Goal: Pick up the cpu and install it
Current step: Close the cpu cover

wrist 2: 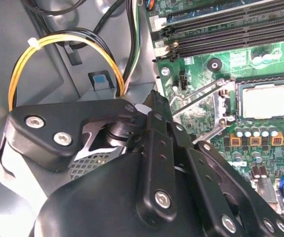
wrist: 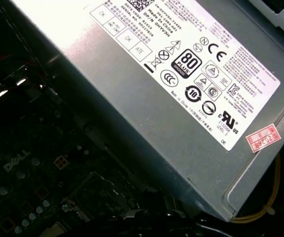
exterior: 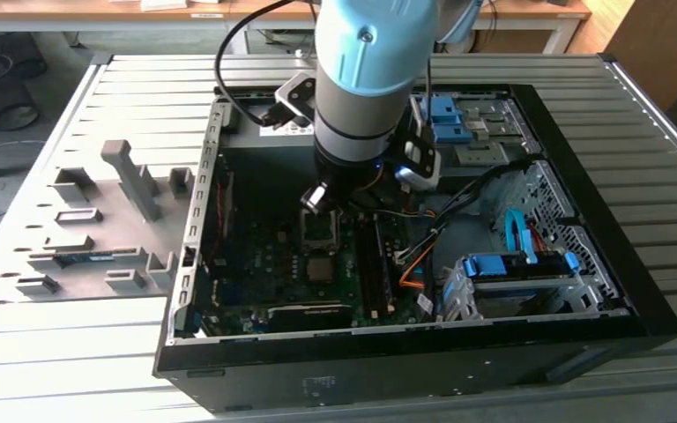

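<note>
Right of centre in the second wrist view, cpu [wrist 2: 264, 101] sits in socket frame [wrist 2: 265, 79]; gripper [wrist 2: 154, 111] nearby, fingers shut.

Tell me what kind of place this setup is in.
Probably a robotics lab or workshop bench. An open computer case lies on a slatted metal table, a grey fixture plate with part holders sits beside it, and desks stand behind.

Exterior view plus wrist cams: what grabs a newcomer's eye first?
The arm plunging into the open case from the far side, its tool low over the motherboard. In the second wrist view, the cpu sits in its socket, frame open.
</note>
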